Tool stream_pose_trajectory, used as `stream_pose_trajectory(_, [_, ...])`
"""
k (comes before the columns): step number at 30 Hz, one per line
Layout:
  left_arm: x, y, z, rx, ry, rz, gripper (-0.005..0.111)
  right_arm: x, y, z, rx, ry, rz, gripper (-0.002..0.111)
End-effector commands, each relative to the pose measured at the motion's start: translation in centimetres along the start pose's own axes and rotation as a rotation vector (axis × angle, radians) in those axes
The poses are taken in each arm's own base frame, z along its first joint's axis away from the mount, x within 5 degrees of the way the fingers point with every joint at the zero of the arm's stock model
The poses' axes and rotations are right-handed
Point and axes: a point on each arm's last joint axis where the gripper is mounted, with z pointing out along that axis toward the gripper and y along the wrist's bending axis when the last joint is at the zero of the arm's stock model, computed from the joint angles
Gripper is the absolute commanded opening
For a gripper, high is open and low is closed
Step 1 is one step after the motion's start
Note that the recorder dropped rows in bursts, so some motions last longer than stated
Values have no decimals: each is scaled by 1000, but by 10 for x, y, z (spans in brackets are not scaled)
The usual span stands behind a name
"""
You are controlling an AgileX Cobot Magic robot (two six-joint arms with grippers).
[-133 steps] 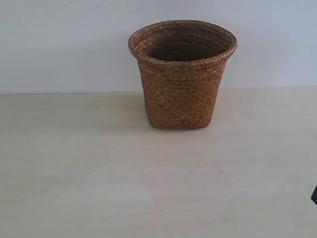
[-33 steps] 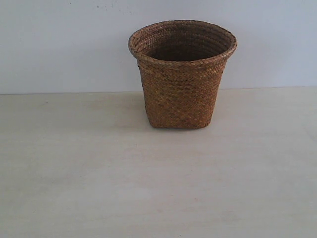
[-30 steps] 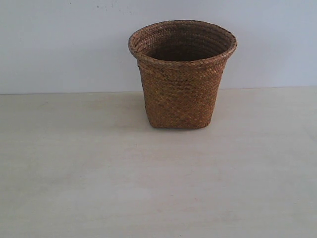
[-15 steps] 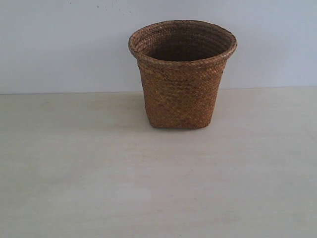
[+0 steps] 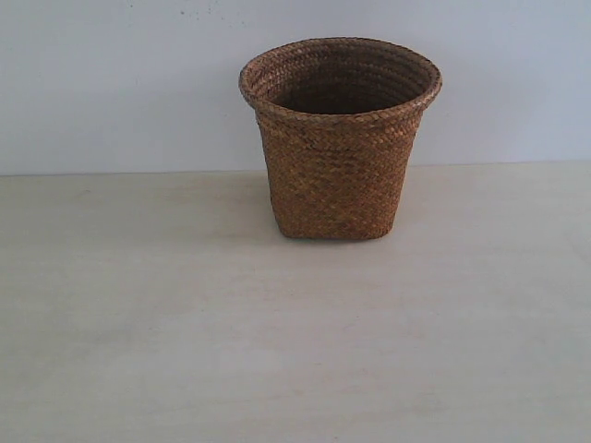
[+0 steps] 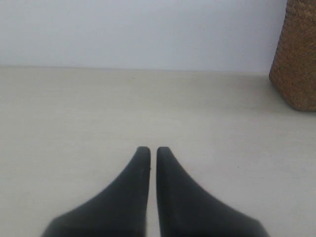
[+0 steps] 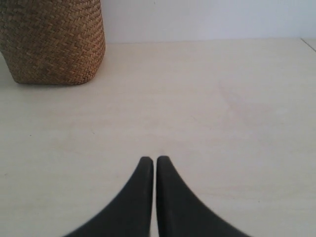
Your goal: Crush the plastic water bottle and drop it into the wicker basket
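The brown wicker basket (image 5: 337, 138) stands upright at the back middle of the pale table, its round flared rim open upward. Part of the wicker basket (image 6: 296, 54) shows at one edge of the left wrist view, and the wicker basket (image 7: 52, 42) fills a corner of the right wrist view. The plastic water bottle is out of view in every frame. My left gripper (image 6: 149, 150) is shut with nothing between its black fingers, well above the bare table. My right gripper (image 7: 149, 160) is likewise shut and empty. Neither gripper appears in the exterior view.
The pale wooden table (image 5: 295, 341) stretches in front of the basket. A plain white wall (image 5: 111, 83) rises right behind it. A table edge (image 7: 308, 43) shows at the far corner of the right wrist view.
A dark piece of the right arm that showed at the exterior view's lower right edge earlier has gone out of frame. Since then my right gripper has moved across and a little down.
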Motion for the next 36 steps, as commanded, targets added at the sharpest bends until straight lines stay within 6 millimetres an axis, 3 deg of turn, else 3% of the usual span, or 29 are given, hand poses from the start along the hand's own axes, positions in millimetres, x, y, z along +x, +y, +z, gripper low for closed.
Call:
stream_pose_trajectory(1, [1, 0, 0, -3, 1, 3, 4, 2, 0, 0, -4, 0, 16, 0])
stream_pose_trajectory(36, [1, 0, 0, -3, 1, 3, 4, 2, 0, 0, -4, 3, 72, 0])
